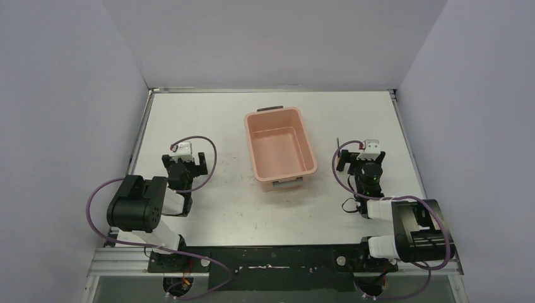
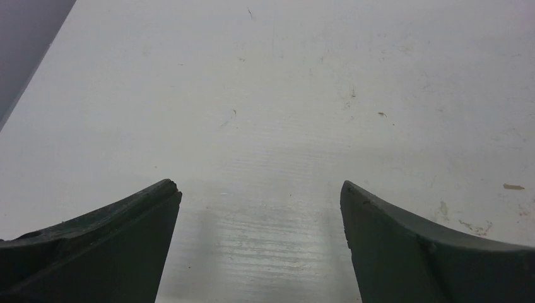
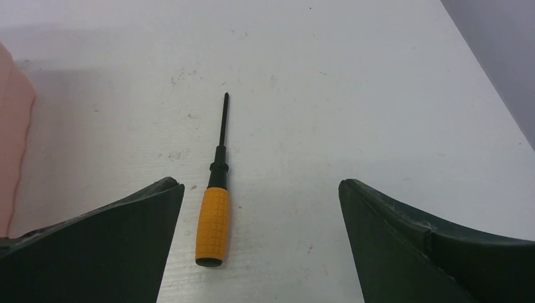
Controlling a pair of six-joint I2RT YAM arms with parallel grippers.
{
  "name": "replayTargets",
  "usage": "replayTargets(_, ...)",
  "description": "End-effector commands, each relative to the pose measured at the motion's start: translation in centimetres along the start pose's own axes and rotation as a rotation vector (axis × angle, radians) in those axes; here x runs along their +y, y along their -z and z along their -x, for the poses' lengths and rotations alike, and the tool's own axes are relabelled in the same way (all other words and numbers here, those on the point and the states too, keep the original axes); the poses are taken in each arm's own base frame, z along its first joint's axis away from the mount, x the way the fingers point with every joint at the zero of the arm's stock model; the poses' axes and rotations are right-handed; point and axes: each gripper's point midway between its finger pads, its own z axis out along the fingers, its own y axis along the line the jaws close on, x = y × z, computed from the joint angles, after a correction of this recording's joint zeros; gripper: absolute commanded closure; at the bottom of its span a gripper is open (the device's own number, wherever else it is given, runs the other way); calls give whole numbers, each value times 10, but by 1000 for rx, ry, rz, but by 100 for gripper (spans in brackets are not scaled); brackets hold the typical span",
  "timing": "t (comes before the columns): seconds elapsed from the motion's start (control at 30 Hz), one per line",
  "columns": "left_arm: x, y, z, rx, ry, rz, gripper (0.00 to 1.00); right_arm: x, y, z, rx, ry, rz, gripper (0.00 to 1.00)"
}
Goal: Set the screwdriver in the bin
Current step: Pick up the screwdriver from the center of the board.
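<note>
My right gripper (image 3: 258, 184) stands wide apart, low over the table (image 3: 353, 95), holding nothing. The screwdriver (image 3: 214, 208) lies flat between the jaws, handle towards me, nearer the bin-side finger; the bin (image 1: 281, 151) sits near, to my left. I should centre on the orange handle, descend, then close across it. I see no brand or writing.

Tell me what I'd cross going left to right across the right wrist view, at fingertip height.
bin → black finger → screwdriver → second black finger
</note>
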Motion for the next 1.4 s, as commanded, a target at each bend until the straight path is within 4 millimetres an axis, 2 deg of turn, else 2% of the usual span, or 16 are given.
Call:
replayTargets(0.0, -3, -7, 24, -80, 25, -2, 3, 7, -6, 20, -58, -4, 26, 0)
replayTargets(0.57, -3, -7, 25, -83, 25, -2, 3, 3, -8, 19, -44, -15, 1, 0)
replayTargets(0.87, -3, -7, 25, -82, 24, -2, 3, 4, -10, 31, -24, -11, 5, 0)
replayTargets(1.07, -3, -7, 25, -82, 25, -2, 3, 0, -18, 56, 33, -29, -39, 0)
replayTargets(1.3, -3, -7, 24, -81, 25, -2, 3, 7, -19, 125, -7, -55, -6, 0)
replayTargets(1.37, -3, -7, 25, -82, 24, -2, 3, 9, -19, 140, 18, -66, 0, 0)
